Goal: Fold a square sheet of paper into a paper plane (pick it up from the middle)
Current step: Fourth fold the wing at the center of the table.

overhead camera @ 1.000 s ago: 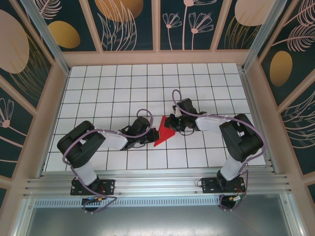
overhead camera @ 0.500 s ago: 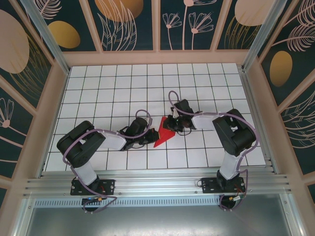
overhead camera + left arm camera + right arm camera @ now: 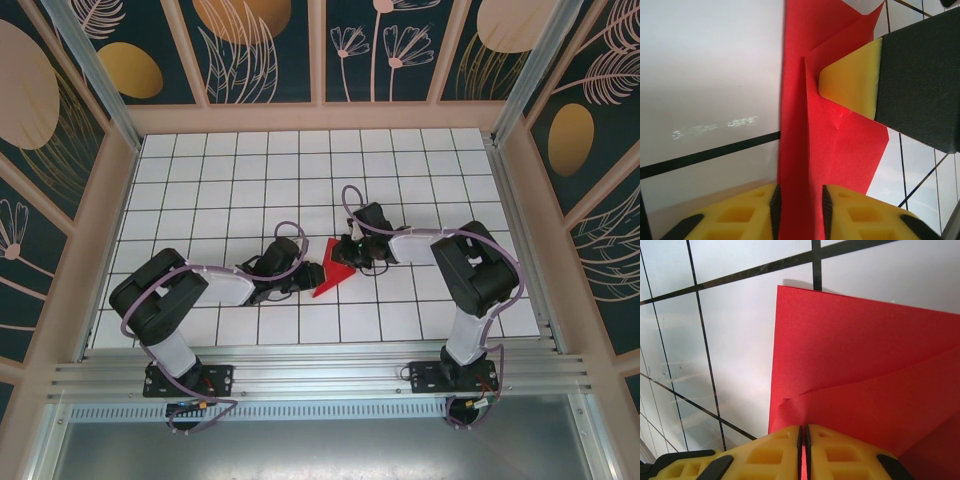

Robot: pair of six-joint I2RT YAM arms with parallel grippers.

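The square sheet of paper [image 3: 334,268] is bright red and folded into a pointed shape, lying mid-table between both grippers. My left gripper [image 3: 306,276] sits at its left edge. In the left wrist view its yellow pads [image 3: 801,192] stand apart, with a raised fold of the paper [image 3: 835,145] running between them. My right gripper [image 3: 348,250] is at the paper's upper right, shut on it. In the right wrist view its pads [image 3: 803,429] pinch a thin edge of the red sheet [image 3: 850,355]. The right gripper's yellow fingertip [image 3: 850,85] rests on the paper in the left wrist view.
A white table with a black grid [image 3: 240,170] is fenced by wooden walls [image 3: 100,240] on three sides. An aluminium rail [image 3: 320,375] runs along the near edge by the arm bases.
My left gripper's jaws have parted around the paper fold. The right arm pulled in a little to the left earlier and has held still since, still pinching the paper.
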